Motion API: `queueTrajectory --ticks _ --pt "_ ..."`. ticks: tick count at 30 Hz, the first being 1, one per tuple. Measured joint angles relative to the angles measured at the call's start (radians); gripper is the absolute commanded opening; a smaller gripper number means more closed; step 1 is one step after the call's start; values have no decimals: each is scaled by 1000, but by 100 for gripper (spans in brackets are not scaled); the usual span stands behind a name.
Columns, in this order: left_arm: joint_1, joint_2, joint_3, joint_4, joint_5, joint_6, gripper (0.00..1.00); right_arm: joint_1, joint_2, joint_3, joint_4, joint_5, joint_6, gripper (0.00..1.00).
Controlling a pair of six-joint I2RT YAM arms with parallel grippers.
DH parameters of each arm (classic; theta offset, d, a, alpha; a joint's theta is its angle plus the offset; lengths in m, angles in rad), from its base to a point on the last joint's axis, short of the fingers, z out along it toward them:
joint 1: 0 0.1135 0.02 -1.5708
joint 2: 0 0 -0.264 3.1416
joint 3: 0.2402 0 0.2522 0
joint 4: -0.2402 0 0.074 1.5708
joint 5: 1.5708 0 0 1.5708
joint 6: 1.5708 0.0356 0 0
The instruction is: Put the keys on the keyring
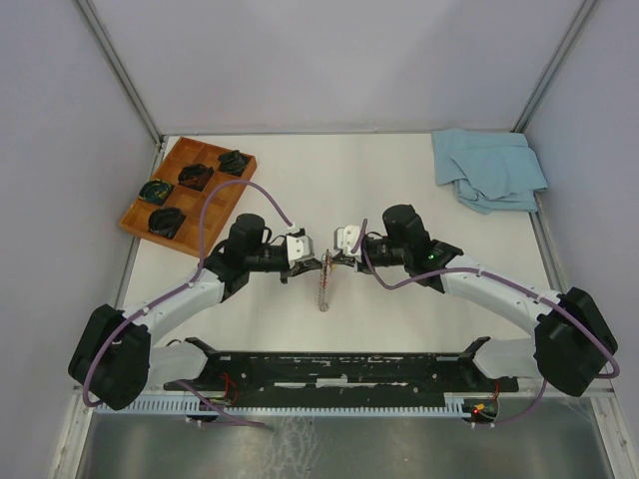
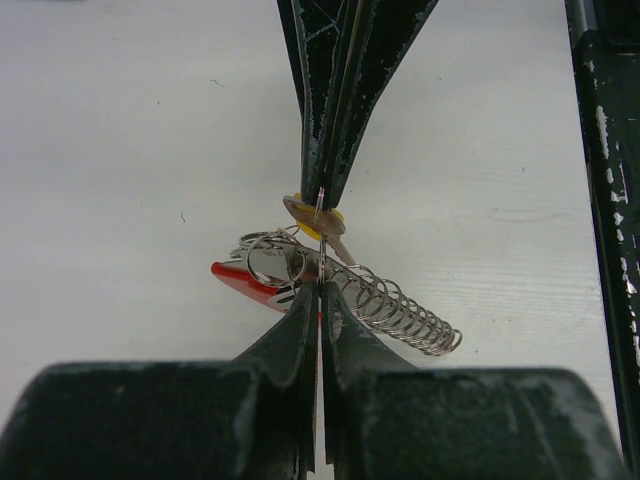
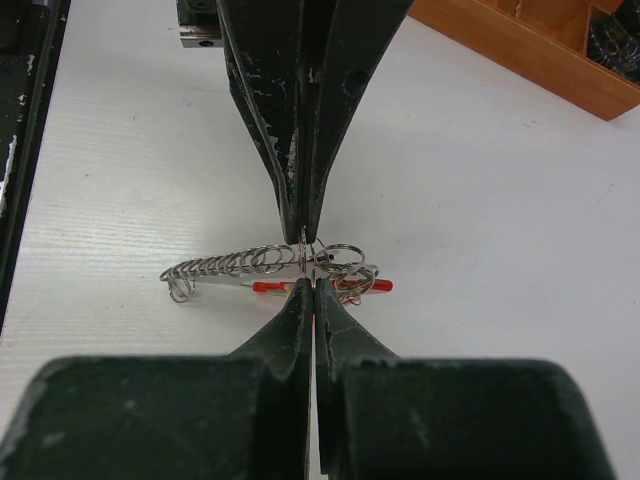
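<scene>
At ten o'clock on the table (image 1: 399, 205) sits a wooden tray (image 1: 178, 150) with black coils (image 1: 165, 221) in it, well apart from the work.

At the centre, the left gripper (image 2: 320, 292) reaches in from nine o'clock. Its jaws are pressed together on a thin wire of the keyring (image 2: 268, 258), which is seen edge-on between the tips. The rest of the keyring hangs in the air under the tips: the red strap (image 2: 240, 278) at the ring end, and the beaded chain (image 2: 405, 312) trailing toward six o'clock in the top view.

The right gripper (image 3: 312, 288) comes in from three o'clock, almost tip to tip with the left. Its jaws are closed too, and the same wire seems to run into them. The key (image 2: 300, 211) with the yellow head sits right at those tips. I cannot tell whether it is pinched as well or only hanging there.

At one o'clock lies a crumpled blue cloth (image 1: 489, 170), not involved.

The step in hand looks like working the key's hole along the ring's split coil. To do it well:
- Let the left gripper hold the ring steady.
- Turn the ring or key in small moves, so the key follows the wire round.
- Keep the pull gentle. A sharp tug could slip the thin wire out of the tips or set the chain and strap swinging.
</scene>
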State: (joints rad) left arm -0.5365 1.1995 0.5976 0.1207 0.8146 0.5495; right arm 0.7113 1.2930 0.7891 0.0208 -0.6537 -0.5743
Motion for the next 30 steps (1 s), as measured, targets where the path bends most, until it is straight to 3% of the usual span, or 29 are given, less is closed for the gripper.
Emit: queueTrajectory --ticks 30 --pt "0 2 6 -3 6 0 3 2 16 13 -29 -5 -10 1"
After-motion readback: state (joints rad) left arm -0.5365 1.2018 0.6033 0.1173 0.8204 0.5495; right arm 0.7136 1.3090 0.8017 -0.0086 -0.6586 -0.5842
